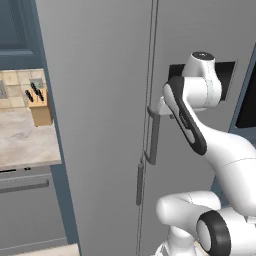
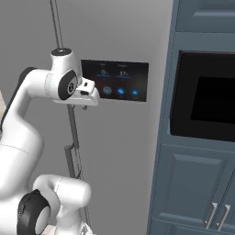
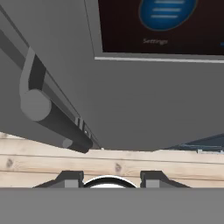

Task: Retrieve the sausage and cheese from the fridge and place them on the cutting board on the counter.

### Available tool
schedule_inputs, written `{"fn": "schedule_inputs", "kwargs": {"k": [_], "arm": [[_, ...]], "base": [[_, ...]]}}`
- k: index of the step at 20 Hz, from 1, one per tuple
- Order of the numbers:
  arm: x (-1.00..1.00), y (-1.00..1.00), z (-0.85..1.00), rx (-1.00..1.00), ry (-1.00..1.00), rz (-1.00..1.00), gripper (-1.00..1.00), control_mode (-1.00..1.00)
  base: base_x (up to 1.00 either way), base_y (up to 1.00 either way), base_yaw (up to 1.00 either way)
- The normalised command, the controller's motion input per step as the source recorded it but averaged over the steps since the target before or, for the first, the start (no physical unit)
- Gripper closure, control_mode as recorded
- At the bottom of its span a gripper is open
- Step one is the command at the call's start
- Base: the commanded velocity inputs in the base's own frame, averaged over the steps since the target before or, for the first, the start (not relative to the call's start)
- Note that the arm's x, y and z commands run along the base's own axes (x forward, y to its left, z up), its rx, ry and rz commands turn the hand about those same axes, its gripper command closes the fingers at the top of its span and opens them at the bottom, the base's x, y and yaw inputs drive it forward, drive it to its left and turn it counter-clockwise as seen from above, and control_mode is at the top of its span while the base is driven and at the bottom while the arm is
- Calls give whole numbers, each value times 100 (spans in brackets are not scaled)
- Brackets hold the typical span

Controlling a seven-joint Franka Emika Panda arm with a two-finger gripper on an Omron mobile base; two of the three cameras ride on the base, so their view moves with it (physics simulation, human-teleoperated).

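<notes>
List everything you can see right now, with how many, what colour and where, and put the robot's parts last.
fridge: one, light grey, doors shut, centre of both base views.
handles: two, grey vertical bars at the door seam.
panel: one, dark with blue icons, on the right fridge door.
counter: one, beige marbled, left of the fridge.
knife block: one, tan with dark handles, on the counter.
oven: one, black, in blue cabinets right of the fridge.
floor: pale wood planks, in the hand view.
arm: one, white with dark joints.
gripper: one, dark tips apart, near the handle.
</notes>
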Motion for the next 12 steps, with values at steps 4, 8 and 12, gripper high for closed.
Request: {"fn": "schedule_inputs", "kwargs": {"k": [4, 8, 12], "arm": [[0, 0, 0, 0, 0, 0, -100, 100], [0, 0, 0, 0, 0, 0, -100, 100], [0, 0, 0, 0, 0, 0, -100, 100]], "base": [[0, 0, 0], [0, 0, 0], [0, 0, 0]]}}
